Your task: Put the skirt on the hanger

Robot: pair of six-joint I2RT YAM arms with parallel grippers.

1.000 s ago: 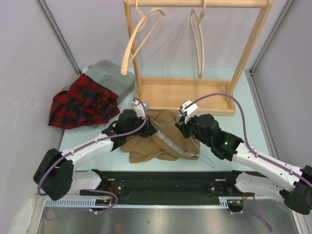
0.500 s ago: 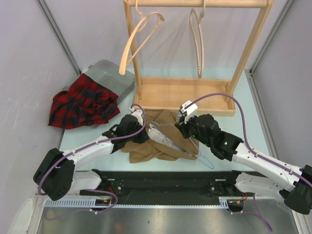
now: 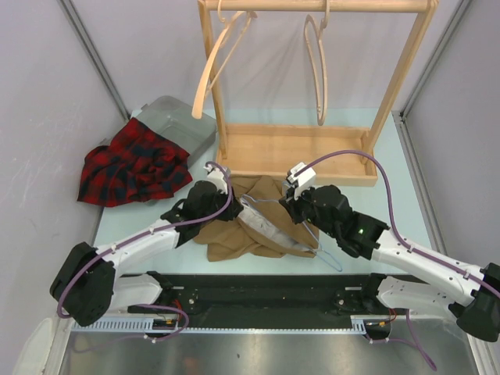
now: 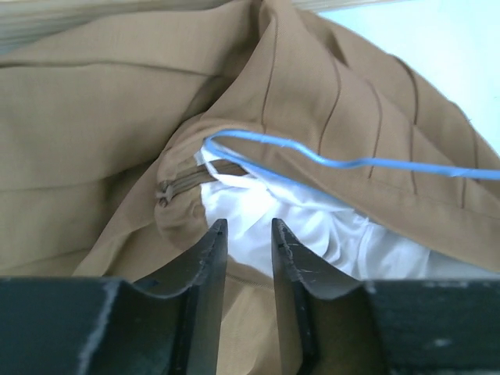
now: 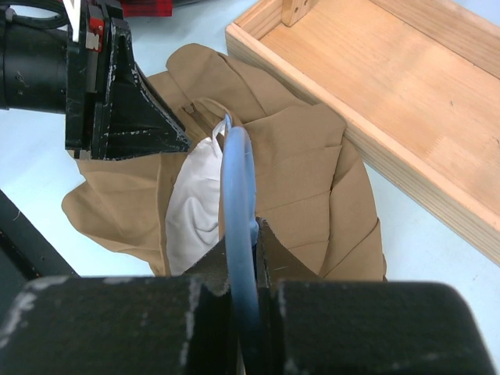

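Observation:
The brown pleated skirt lies crumpled on the table in front of the wooden rack, its waist open and its white lining showing. My right gripper is shut on a thin blue wire hanger. In the right wrist view the hanger reaches from my gripper to the waist opening of the skirt. My left gripper is at the left end of the skirt's waist opening. In the left wrist view it stands narrowly open just over the waistband and lining, with the blue wire beyond.
A wooden rack with a tray base stands behind the skirt, and two wooden hangers hang from its bar. A red plaid garment lies partly on a grey bin at the left. A black rail runs along the near edge.
My left gripper has drawn back to the left from the middle of the skirt. More white lining shows at the waist. The left wooden hanger has swung. The right gripper has barely moved.

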